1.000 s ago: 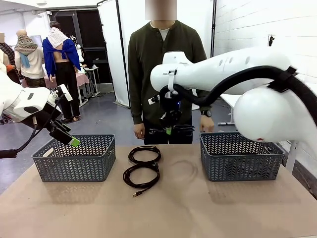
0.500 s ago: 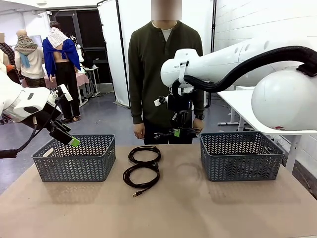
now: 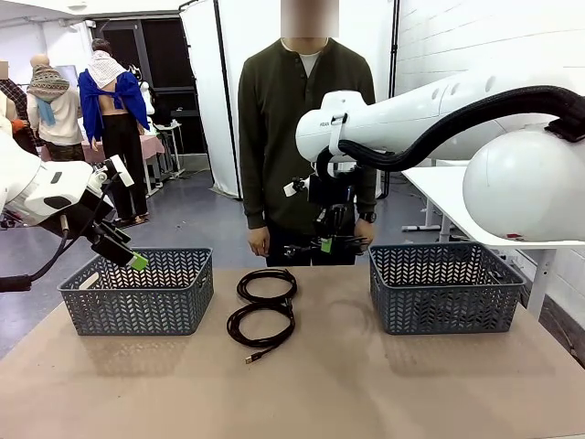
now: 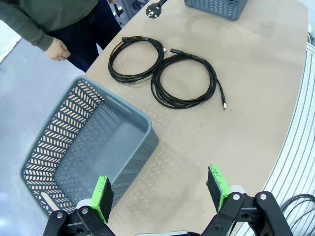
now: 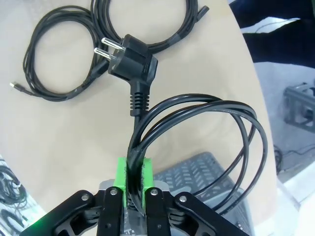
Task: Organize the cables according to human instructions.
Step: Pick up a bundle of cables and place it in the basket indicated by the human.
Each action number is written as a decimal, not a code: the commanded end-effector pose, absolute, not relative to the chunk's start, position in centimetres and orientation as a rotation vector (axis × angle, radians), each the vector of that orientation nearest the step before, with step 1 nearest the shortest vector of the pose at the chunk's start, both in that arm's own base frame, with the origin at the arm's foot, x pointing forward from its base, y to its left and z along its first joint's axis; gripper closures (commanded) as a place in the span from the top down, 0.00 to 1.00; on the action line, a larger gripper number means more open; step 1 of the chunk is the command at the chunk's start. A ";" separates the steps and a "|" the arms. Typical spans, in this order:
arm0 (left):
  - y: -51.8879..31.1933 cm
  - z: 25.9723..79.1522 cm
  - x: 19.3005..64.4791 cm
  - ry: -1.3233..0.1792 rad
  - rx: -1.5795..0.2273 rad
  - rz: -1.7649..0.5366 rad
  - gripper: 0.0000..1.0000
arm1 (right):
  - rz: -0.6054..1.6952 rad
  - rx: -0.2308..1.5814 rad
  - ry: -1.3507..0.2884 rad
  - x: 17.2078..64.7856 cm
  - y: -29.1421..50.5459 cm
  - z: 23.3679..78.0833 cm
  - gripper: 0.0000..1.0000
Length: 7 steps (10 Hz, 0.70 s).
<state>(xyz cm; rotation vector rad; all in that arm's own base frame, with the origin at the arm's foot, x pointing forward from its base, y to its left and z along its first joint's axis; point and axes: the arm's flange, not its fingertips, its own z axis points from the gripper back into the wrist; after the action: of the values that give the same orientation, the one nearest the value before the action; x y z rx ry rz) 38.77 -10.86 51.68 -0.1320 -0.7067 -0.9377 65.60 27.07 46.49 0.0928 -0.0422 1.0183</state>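
Two black coiled cables lie mid-table between the baskets, the far one (image 3: 241, 287) and the near one (image 3: 231, 327) with a small plug end. The left wrist view looks down on both coils (image 4: 110, 61) (image 4: 182, 104). My right gripper (image 3: 327, 241) hangs above the table's far edge, shut on a third cable (image 3: 345, 240). In the right wrist view that gripper (image 5: 133, 179) pinches the looped cord, whose round two-pin plug (image 5: 132, 58) dangles over the table. My left gripper (image 3: 128, 254) hovers open above the left basket (image 3: 137, 293); its jaws (image 4: 160, 191) are wide apart and hold nothing.
A grey basket (image 3: 445, 288) stands at the right, just right of the held cable. The person (image 3: 306, 137) stands at the far edge, one hand (image 4: 58, 49) near the left basket (image 4: 88, 147). The table's front half is bare.
My right arm has carried the held cable up and a little to the right, then stopped. The left arm and the coils on the table have not moved.
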 end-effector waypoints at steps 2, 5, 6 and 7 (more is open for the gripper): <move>-10.6 51.5 38.9 -0.710 -0.144 -0.945 1.00 | 1.018 0.093 -0.042 65.6 27.1 46.5 0.00; -10.6 51.5 38.9 -0.710 -0.144 -0.945 1.00 | 1.119 0.060 -0.067 62.7 25.7 49.1 0.00; -10.6 51.5 38.9 -0.710 -0.144 -0.945 1.00 | 1.149 0.049 -0.082 62.1 25.0 50.0 0.00; -10.6 51.5 38.9 -0.710 -0.144 -0.945 1.00 | 1.178 0.050 -0.084 61.5 24.3 50.7 0.00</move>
<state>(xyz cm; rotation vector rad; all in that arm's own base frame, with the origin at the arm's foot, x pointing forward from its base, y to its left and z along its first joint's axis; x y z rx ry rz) 38.77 -10.86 51.68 -0.1320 -0.7066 -0.9376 63.15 25.80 50.69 0.0592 -0.0765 1.1275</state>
